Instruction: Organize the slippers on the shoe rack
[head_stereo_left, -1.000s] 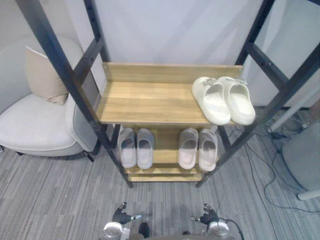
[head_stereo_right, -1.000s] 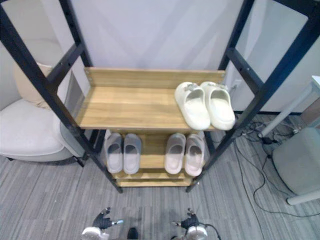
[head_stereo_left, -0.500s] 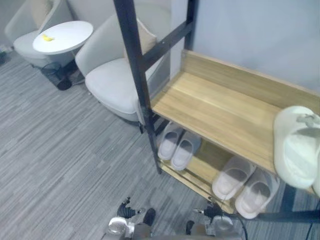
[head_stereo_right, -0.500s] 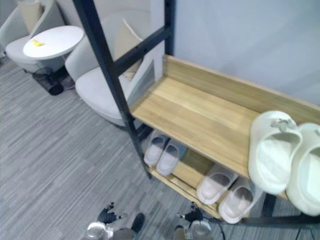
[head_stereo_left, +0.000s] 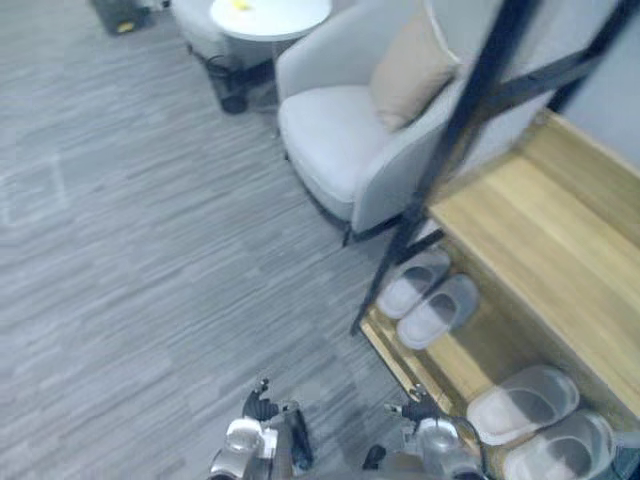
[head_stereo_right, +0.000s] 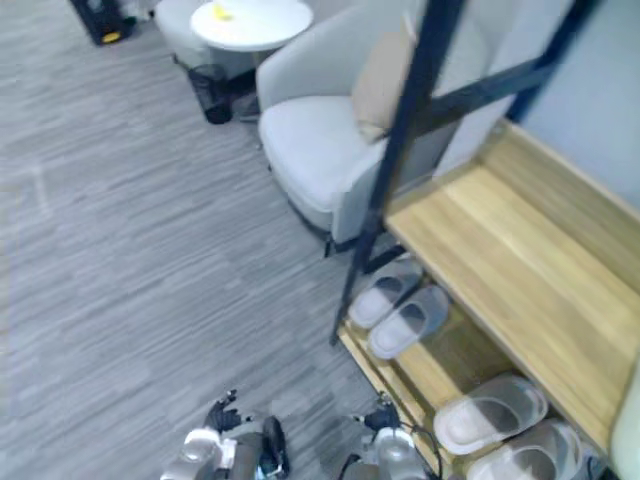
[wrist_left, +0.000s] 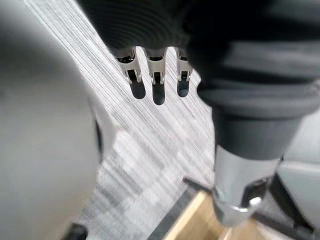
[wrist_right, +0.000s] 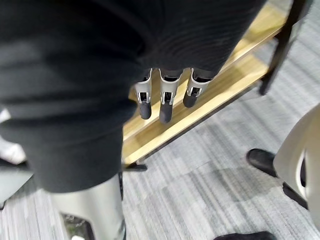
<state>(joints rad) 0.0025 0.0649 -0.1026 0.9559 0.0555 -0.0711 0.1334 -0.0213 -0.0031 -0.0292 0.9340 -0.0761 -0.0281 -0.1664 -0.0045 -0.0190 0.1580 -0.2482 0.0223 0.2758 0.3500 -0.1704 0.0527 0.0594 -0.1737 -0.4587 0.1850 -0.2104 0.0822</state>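
My view had swung left to the armchair (head_stereo_left: 335, 140). The shoe rack's (head_stereo_left: 545, 235) grey slippers (head_stereo_left: 428, 298) lay rightward, nearer my right hand (wrist_right: 165, 102) than my left hand (wrist_left: 158, 82), both slack-fingered and empty.

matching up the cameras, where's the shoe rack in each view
left eye: shoe rack at right, beside the armchair
right eye: right side again
left wrist: its corner past the left hand
right wrist: its boards behind the right hand
shared landmark: grey striped floor

Lounge-like room: armchair (head_stereo_left: 330, 140), round side table (head_stereo_left: 288, 16), grey carpet (head_stereo_left: 150, 250).
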